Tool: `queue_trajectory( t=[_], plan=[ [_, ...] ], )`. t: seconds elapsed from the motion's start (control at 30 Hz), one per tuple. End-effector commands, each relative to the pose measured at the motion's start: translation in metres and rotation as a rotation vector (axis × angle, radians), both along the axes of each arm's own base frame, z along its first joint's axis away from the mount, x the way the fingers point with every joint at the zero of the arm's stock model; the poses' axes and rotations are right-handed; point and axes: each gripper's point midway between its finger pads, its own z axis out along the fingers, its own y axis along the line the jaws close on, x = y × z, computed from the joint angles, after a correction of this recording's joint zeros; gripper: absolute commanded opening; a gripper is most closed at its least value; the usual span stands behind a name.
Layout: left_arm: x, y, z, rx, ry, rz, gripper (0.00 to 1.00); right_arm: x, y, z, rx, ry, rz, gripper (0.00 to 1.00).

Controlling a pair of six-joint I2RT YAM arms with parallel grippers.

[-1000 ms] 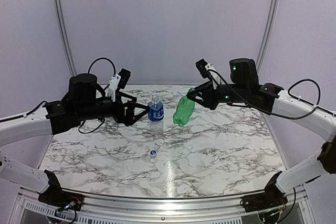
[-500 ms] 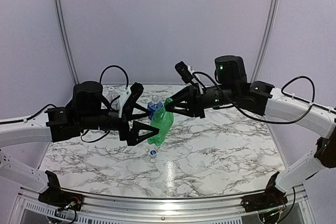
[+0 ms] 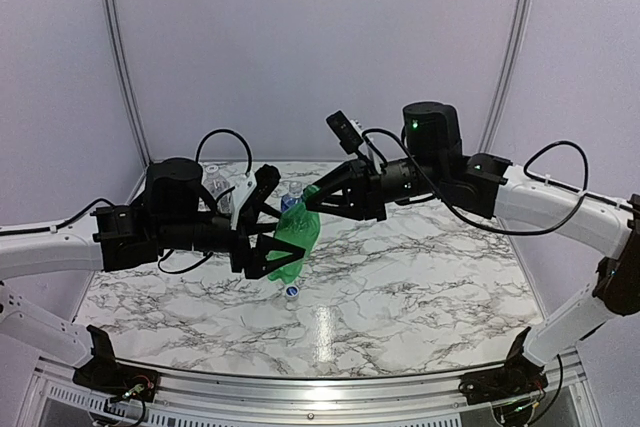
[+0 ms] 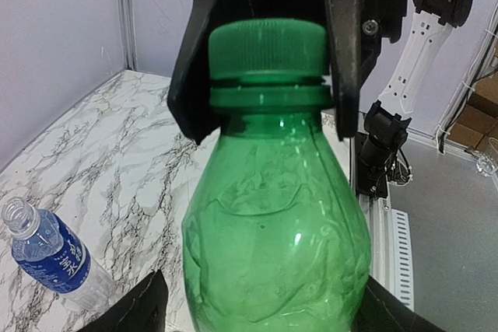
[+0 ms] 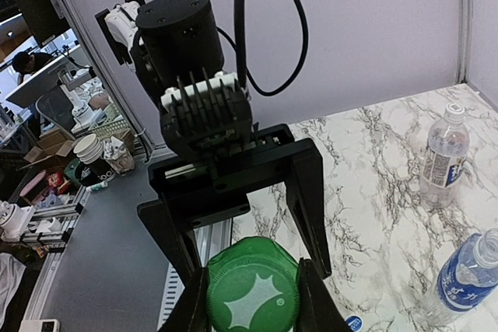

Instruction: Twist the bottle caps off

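Observation:
The green bottle (image 3: 296, 241) hangs tilted above the table between both grippers. My right gripper (image 3: 318, 201) is shut on its green cap (image 5: 253, 295), one finger (image 5: 194, 305) on each side. In the left wrist view the cap (image 4: 268, 48) sits on the neck between those fingers. My left gripper (image 3: 272, 253) is open, its fingers (image 4: 146, 309) straddling the bottle's body (image 4: 276, 231) with a gap on the left side. The blue-label bottle (image 4: 48, 252) stands uncapped behind it. The blue cap (image 3: 291, 291) lies on the table. The white-label bottle (image 5: 442, 157) stands capped.
The marble table (image 3: 420, 277) has a metal rail (image 3: 320, 387) along its near edge. The blue-label bottle (image 3: 292, 195) stands just behind the held bottle. The white-label bottle (image 3: 214, 185) stands at the back left, behind my left arm.
My right gripper has carried the green bottle left and forward to the middle. My left gripper has moved right and now straddles the bottle's body.

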Motion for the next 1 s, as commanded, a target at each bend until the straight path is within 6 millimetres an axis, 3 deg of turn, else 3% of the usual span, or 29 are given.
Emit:
queue_trajectory(
  t=[0.0,0.2,0.33,0.4,0.57,0.63,0.73,0.8,0.97],
  plan=[
    [-0.002,-0.003,0.002,-0.004,-0.007,-0.016,0.78,-0.006,0.004,0.033,0.079,-0.039,0.034,0.00],
    [-0.001,-0.003,0.007,-0.012,-0.014,-0.010,0.65,-0.004,0.005,0.029,0.071,-0.036,0.032,0.00],
    [-0.001,-0.003,0.004,-0.004,-0.008,-0.010,0.50,-0.004,0.004,0.032,0.083,-0.039,0.022,0.00],
    [0.001,-0.002,0.003,-0.004,-0.012,0.000,0.45,-0.002,0.003,0.033,0.089,-0.039,0.003,0.07],
    [0.006,-0.002,0.008,-0.021,-0.032,0.025,0.30,0.007,0.002,0.033,0.093,-0.026,-0.062,0.42],
    [0.007,-0.002,0.009,-0.031,-0.025,0.034,0.27,0.013,0.002,0.039,0.116,-0.034,-0.101,0.60],
    [0.009,-0.004,0.007,-0.037,-0.003,0.041,0.24,0.018,-0.002,0.047,0.150,-0.023,-0.156,0.75],
    [0.009,-0.004,0.006,-0.037,0.002,0.044,0.23,0.023,-0.004,0.052,0.170,-0.021,-0.196,0.79],
    [0.011,-0.006,0.007,-0.045,0.007,0.051,0.19,0.031,-0.003,0.053,0.167,-0.012,-0.241,0.78]
  ],
)
